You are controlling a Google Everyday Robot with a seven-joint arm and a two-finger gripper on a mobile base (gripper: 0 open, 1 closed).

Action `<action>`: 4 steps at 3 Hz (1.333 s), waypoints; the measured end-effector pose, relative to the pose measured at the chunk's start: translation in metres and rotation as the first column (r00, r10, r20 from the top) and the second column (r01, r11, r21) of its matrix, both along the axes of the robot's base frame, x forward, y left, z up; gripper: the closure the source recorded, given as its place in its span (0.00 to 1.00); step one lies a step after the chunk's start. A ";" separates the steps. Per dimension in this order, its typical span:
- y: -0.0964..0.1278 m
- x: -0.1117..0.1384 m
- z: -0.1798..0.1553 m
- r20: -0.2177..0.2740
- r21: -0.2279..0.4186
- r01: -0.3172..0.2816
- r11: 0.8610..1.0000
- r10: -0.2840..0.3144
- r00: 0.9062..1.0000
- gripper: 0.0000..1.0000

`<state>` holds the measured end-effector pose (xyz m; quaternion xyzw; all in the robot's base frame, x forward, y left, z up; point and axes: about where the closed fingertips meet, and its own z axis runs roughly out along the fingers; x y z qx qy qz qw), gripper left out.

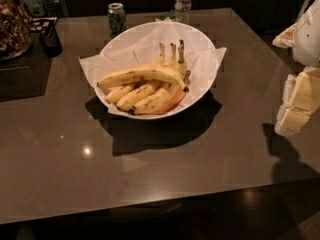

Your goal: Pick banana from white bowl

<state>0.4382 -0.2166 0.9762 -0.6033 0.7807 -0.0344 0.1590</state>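
Note:
The white bowl [205, 49] stands at the middle of the brown table, lined with crumpled white paper. The banana [140, 76] lies across the top of the fruit, long and gently curved, with its dark tip toward the right. Under it sits a bunch of shorter bananas [145, 96] with stems pointing up. My gripper [299, 101] is at the right edge of the view, pale and yellowish, well to the right of the bowl and above the table's right side. It holds nothing that I can see.
A green can [116, 16] and a clear water bottle [183, 2] stand behind the bowl at the table's far edge. A dark box [20, 74] with a basket-like object on it sits at the far left. The table's front edge runs across the bottom.

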 end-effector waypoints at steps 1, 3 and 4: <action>0.001 0.000 0.001 0.005 0.002 -0.001 1.000 0.001 1.000 0.00; 0.040 0.030 0.022 0.064 0.116 -0.116 0.986 0.110 0.992 0.00; 0.077 0.056 0.044 0.107 0.192 -0.221 0.956 0.203 0.973 0.00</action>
